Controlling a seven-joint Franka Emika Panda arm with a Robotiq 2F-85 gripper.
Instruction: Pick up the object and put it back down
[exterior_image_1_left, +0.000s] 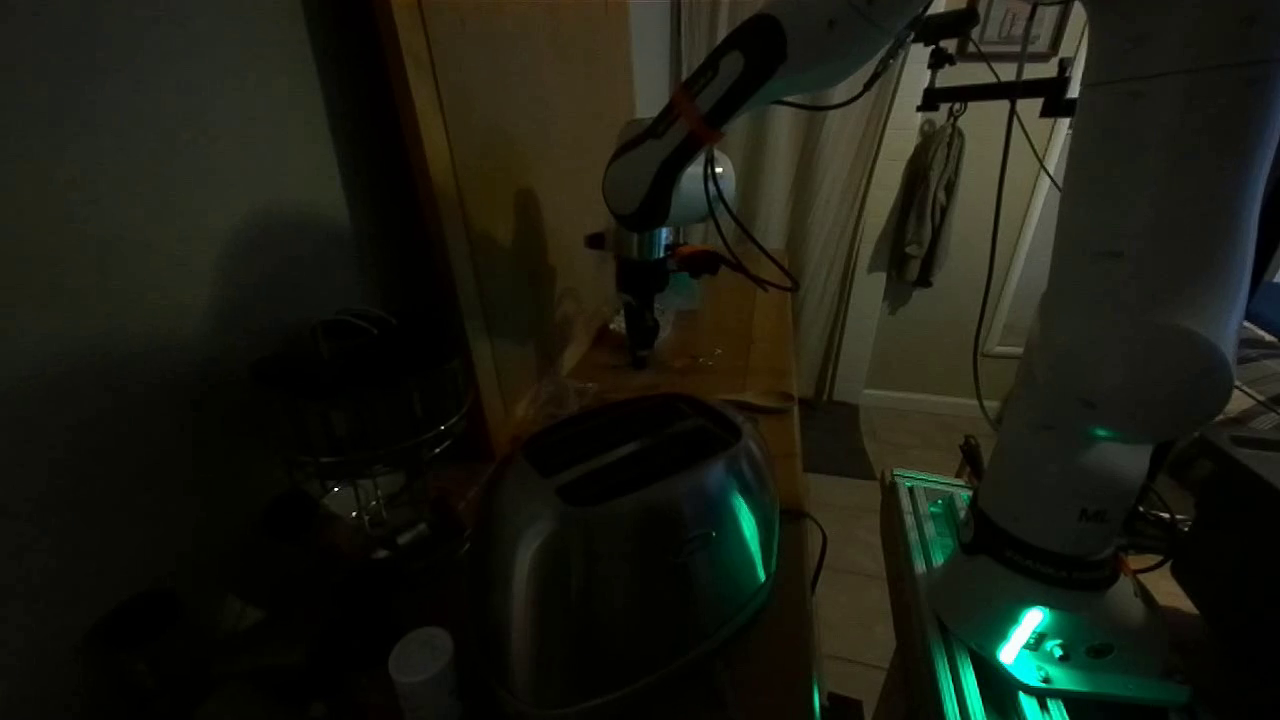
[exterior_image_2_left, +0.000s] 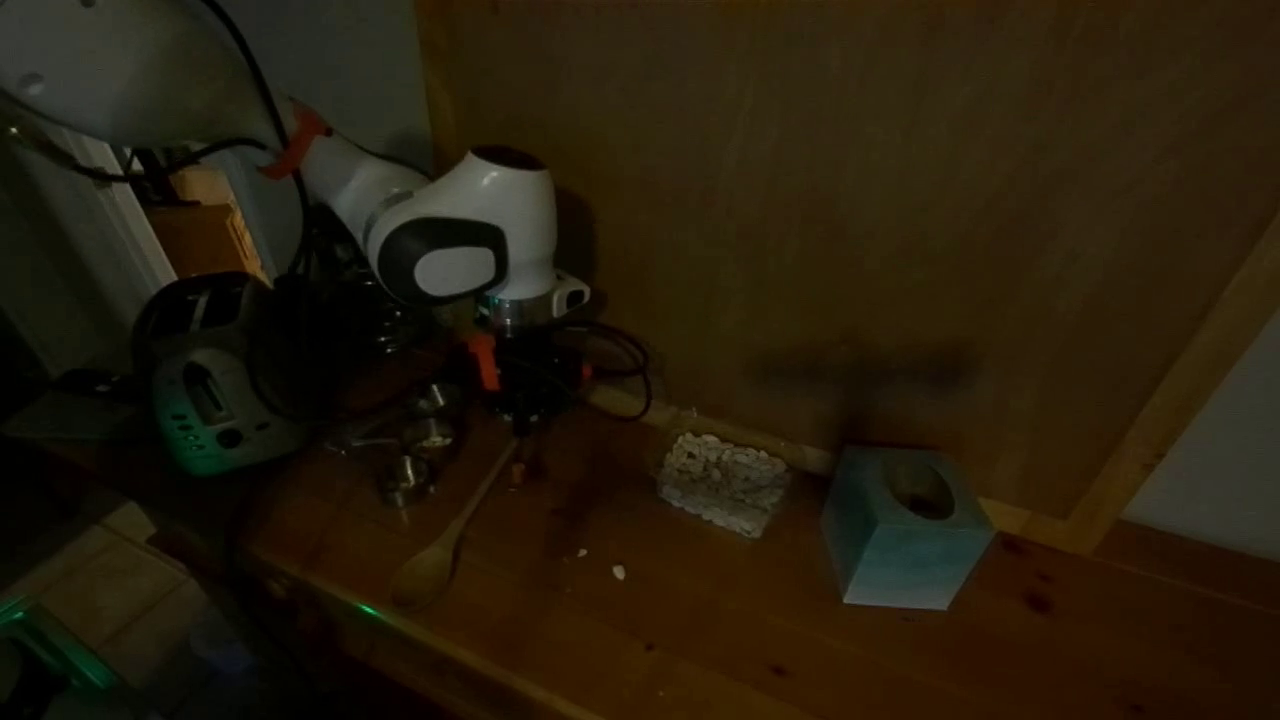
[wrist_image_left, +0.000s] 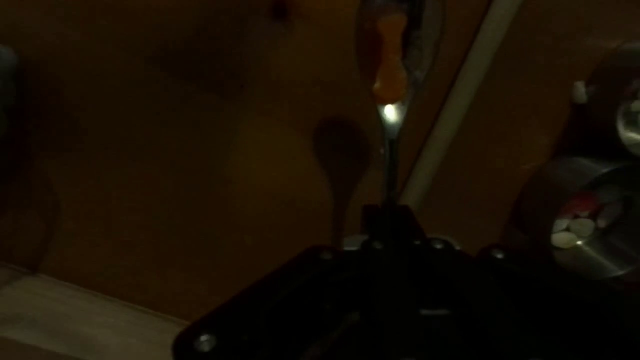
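Gripper (wrist_image_left: 391, 212): its fingers stood almost together, pinched on the handle of the metal spoon (wrist_image_left: 391, 121).
Metal spoon: in the upper centre of the wrist view, raised above the wooden table (exterior_image_2_left: 760, 650), its shadow (wrist_image_left: 342, 150) apart to the left; an orange shape (wrist_image_left: 391, 65) showed in the bowl, object or reflection we could not tell.
Table edge (exterior_image_2_left: 425, 636): we traced it in an exterior view, slanting from lower left to bottom centre; the wooden spoon (exterior_image_2_left: 428, 573) lay with its bowl just beside it.
Wooden table: its widest stretch of knotted wood lay at lower right there, between that edge and the blue-green tissue box (exterior_image_2_left: 905, 545); a flat wooden panel (exterior_image_2_left: 850, 200) closed the back.
Metal cups (exterior_image_2_left: 407, 490): round, grouped left of centre in an exterior view; only the wrist view, at right, showed us red beside the pale pieces (wrist_image_left: 580, 228) inside.
Clear container (exterior_image_2_left: 720, 508): rectangular, filled with flat whitish pieces (exterior_image_2_left: 715, 462).
Toaster (exterior_image_1_left: 640, 570): rounded metal, in both exterior views; we saw its controls (exterior_image_2_left: 215, 420) in an exterior view, at left.
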